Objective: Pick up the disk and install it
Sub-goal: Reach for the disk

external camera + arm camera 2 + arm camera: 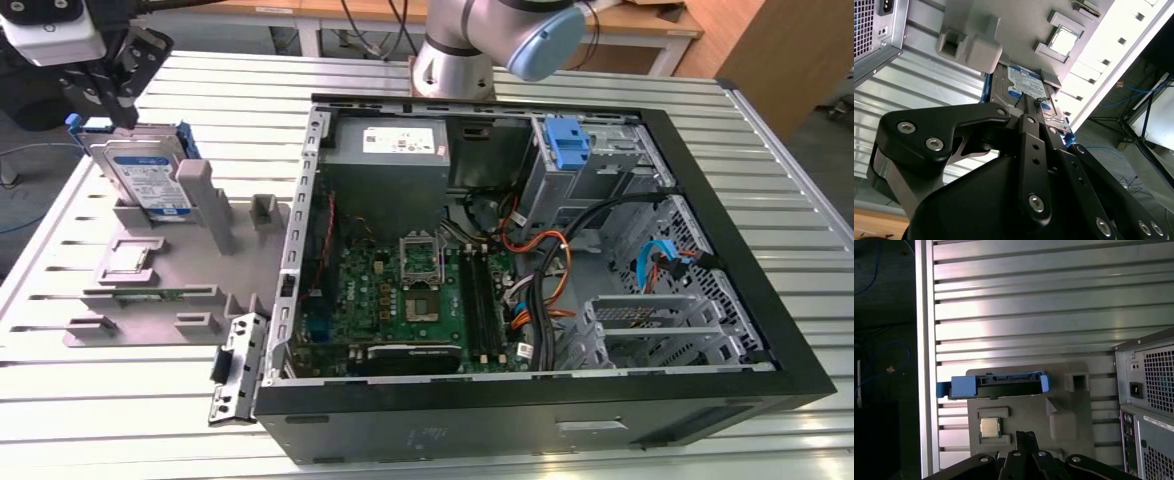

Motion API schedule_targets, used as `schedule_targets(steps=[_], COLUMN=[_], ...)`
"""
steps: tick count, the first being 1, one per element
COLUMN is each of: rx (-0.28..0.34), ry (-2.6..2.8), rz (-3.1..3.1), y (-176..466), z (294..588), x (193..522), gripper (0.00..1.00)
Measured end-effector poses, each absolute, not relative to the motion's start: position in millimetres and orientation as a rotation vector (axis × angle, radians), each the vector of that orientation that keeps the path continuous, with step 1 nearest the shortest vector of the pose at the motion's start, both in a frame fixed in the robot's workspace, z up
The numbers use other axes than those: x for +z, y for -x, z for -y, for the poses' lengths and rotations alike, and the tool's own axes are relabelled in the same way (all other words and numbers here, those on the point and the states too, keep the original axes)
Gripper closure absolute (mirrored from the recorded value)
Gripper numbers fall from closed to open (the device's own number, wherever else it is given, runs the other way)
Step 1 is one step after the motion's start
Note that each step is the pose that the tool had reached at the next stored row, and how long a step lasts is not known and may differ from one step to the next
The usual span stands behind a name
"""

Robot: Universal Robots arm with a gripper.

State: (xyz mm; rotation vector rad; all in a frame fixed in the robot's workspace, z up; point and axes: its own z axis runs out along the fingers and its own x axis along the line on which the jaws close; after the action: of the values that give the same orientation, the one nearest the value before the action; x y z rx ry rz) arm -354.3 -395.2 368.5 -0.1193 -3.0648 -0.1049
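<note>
Disk: the disk [140,175] is stood on its edge in a slot of the grey holder [147,262]. The holder is laid on the slatted metal desk [120,400], at the exterior view's left of the open computer case [534,250].
Fingers: the fingers of the gripper [123,112] are drawn close together, and nothing is held between them.
Disk to fingers: the disk is found just below the fingertips [1024,102], near but apart. No contact is seen.
Risk one: it is judged that the upper edge of the disk could be struck, because fingers set so narrow cannot pass on both sides of it.
Risk two: the disk could be tilted or jammed in its slot if it is pushed from one side only.
Risk three: the blue plastic carrier could be bent if only the carrier is clamped and not the metal body.
Risk four: the processor chip [988,427], which is laid in the same holder, could be knocked by a drifting approach.
</note>
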Motion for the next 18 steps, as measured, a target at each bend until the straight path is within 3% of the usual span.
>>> schedule_targets(steps=[18], rx=[-0.107], ry=[0.119], rz=[3.082], y=[370], z=[370], x=[358], gripper=[0.90])
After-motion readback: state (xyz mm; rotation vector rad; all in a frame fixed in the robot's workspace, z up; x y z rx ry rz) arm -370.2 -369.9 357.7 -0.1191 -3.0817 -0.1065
